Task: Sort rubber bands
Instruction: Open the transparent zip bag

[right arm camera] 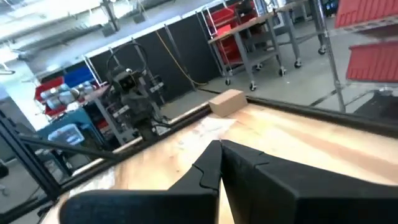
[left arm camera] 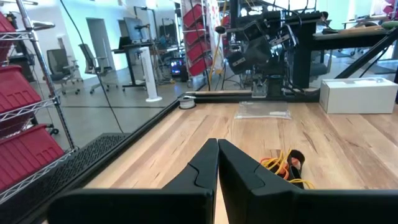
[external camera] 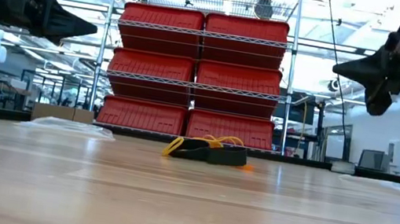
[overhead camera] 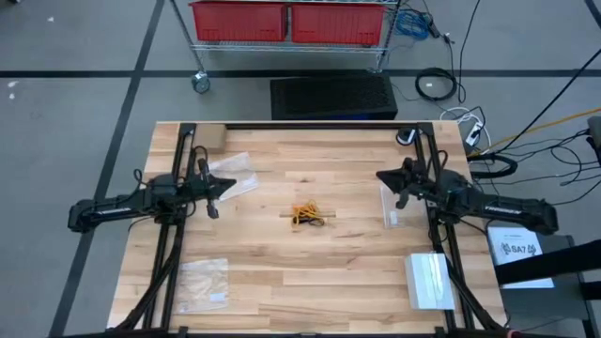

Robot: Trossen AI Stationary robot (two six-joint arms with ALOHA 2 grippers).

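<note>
my left hand (overhead camera: pixel 218 191) hangs above the surface (overhead camera: pixel 310 272) on its left side, fingers pressed together with nothing between them; in my left wrist view the two dark fingers (left arm camera: pixel 205 168) meet along a thin seam. my right hand (overhead camera: pixel 390 180) hangs on the opposite side, also pressed together and empty, well clear of the wood in the low view. both hands point inward toward the rubber bands (overhead camera: pixel 308 216), which lie in one tangled heap near the middle of the surface, between my hands and apart from both. the heap mixes yellow-tan and orange loops with something black, all knotted over each other. beyond them, clear plastic bags lie flat: one just under my left hand (overhead camera: pixel 233 178), one at the near left corner (overhead camera: pixel 204 284), one by my right hand (overhead camera: pixel 392 207). a white box (overhead camera: pixel 429 280) sits at the near right and a small cardboard box (overhead camera: pixel 210 137) at the far left corner. the risk, as i judge it, is the tangle: if i pinch into it, several loops of different colours may lift together, or a stretched band may snap away across the surface. coming down with fingers together would only push the heap aside, so i would need to spread them first.
</note>
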